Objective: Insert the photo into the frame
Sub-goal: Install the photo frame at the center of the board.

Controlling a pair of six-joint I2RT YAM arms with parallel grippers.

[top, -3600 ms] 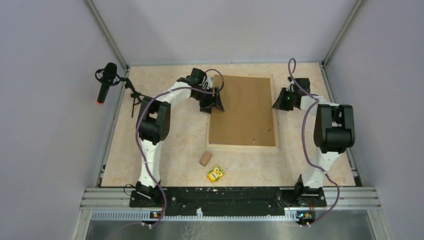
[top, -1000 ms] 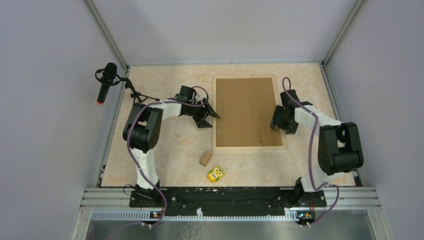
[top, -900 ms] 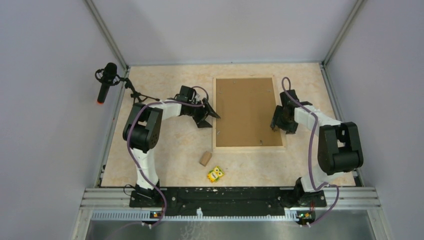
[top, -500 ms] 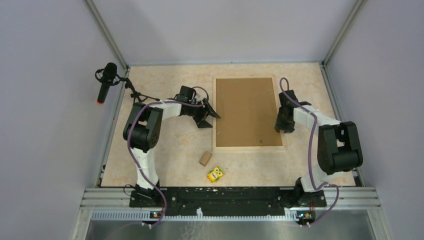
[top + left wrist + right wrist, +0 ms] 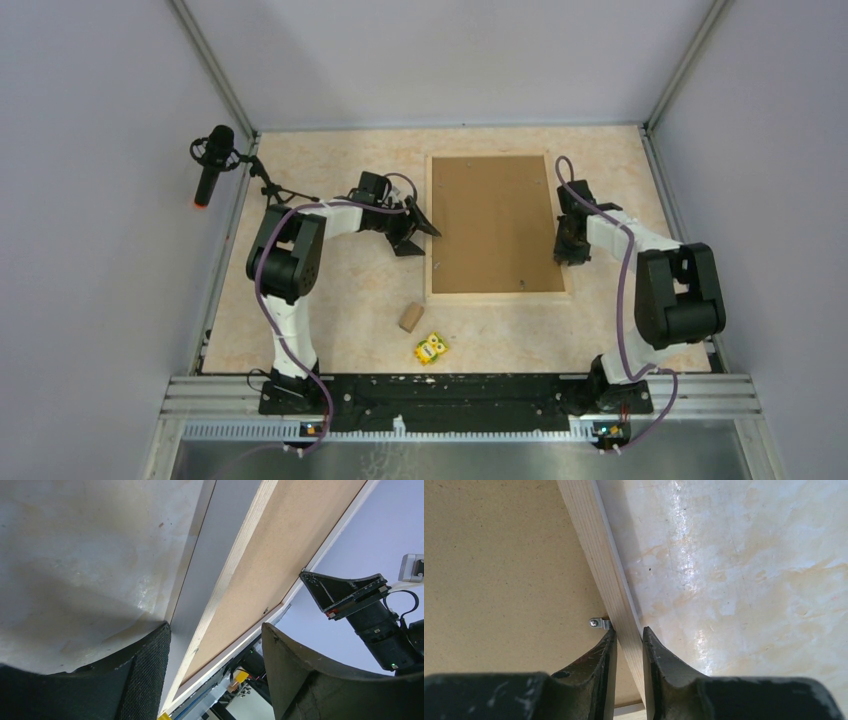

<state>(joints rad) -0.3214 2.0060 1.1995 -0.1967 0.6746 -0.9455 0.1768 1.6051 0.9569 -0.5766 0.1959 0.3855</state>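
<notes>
Frame lay face-down mid-table, backing board on top. The right gripper pinched narrow on its right rail beside a metal clip; the left gripper stood wide at the left rail, holding nothing. Risk: a thin one-sided pinch could slip or twist the frame if lifted. The photo was not visible anywhere, and the frame's front was hidden.

The left arm and the right arm reach forward, elbows bent outward. The left claw lies low and points sideways, its fingers spread wide. The right claw points down, its fingers pinched on the wooden rail of the frame.
</notes>
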